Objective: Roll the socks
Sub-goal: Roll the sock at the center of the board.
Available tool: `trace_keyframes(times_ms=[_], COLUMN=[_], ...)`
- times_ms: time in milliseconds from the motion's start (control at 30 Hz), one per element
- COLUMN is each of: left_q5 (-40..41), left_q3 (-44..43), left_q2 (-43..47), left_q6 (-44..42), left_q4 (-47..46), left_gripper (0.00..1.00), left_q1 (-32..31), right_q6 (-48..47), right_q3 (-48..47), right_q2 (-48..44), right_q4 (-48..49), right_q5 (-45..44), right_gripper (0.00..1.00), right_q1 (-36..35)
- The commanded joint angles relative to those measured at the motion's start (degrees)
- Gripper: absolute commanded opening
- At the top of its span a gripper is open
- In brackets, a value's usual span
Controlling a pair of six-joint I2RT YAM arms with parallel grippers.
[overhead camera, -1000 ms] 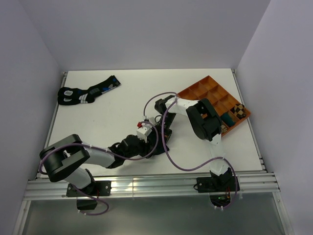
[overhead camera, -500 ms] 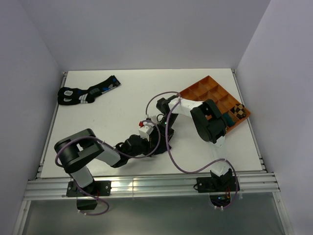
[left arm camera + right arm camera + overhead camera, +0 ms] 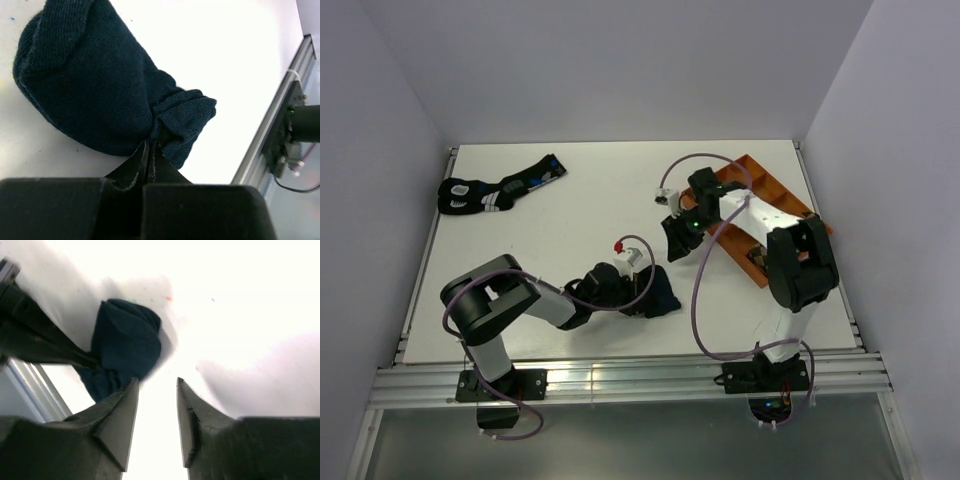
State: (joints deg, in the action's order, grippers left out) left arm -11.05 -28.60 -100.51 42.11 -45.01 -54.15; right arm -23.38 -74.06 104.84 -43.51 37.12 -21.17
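Left wrist view gives the plainest account: the left fingers [image 3: 136, 169] are pressed together on a fold of the navy sock [image 3: 95, 85]. They pinch its bunched end while the rest of the bundle lies rounded on the desk [image 3: 210, 40]. That grip, I judge, is there to stop the roll springing loose. The gathered cloth suggests the roll is nearly made, though the fold right at the fingertips is hard to read.

From the top external view, the sock sits at the front middle of the desk, just beyond the left arm where it reaches across, near the aluminium rail [image 3: 620, 375]. The right fingers [image 3: 117, 415] are spread with nothing between them. They hover above the sock and apart from it — probably held clear to leave the left arm room.

I can see only part of the tan argyle sock; the right arm covers much of the orange tray [image 3: 772, 180] at the far right.

The desk is white and matte with a few faint specks, lit brightly enough to glare in both wrist views. Pale walls [image 3: 620, 70] close it in on three sides. A pair of black socks [image 3: 495, 190] with blue and white markings lies at the far left — well apart from the work.
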Motion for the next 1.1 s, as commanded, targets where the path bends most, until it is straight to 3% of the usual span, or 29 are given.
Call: trace_keyframes(times_ms=[0,133,400,767,1067], left_q5=[-7.4,-10.9,-17.7,-23.6,-26.6], left_q3=[-0.8,-2.3,-5.1,-7.7,-8.5], left_q2=[-1.4,0.0,-0.6,-3.3,-6.3], left_q6=[1.7,4.0,6.1,7.3,9.5], left_q4=[12.9,17.0,23.7,26.4,23.0], left_gripper=[0.0,0.0,0.0,0.0,0.0], left_q1=[1.4,4.6,7.7,9.9,10.4], right_q6=[-7.4,-12.8,-23.4,-27.5,-27.8], right_q3=[3.9,11.8,24.8,38.5,42.9], right_q2=[-8.2,-16.8,-28.3,-40.5,-42.5], right_q4=[2.3,5.8,10.9,21.6,25.5], right_q5=[2.3,1.3,2.1,-2.9,-5.1], right_gripper=[0.43,0.4,0.46,0.57,0.57], right_q1=[2.0,2.0,0.3,-16.2,-21.7])
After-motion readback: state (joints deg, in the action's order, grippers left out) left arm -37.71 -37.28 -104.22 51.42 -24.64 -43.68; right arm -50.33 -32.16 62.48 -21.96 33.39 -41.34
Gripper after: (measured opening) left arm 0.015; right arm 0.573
